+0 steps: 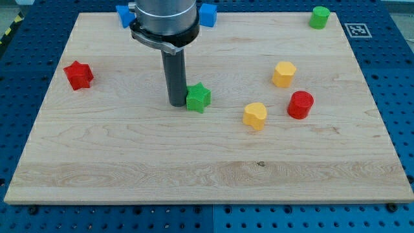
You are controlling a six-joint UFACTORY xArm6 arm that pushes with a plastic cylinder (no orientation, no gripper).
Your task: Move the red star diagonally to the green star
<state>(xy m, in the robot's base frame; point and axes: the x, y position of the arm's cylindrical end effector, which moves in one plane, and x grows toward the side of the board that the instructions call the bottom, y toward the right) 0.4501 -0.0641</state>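
Your tip [176,103] touches the green plastic star [198,98], holding nothing; sweeping left toward the red plastic star [78,74] risks dragging it.

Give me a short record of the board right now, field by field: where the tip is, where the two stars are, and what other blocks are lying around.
my tip: down on the board, right beside the green star, on its left in the view
green star: near the board's middle
red star: far at the view's left, well apart from my tip
yellow blocks: two, right of the green star
red cylinder: beside the lower yellow block
green cylinder: view's top right corner
blue blocks: top edge, partly hidden behind the arm
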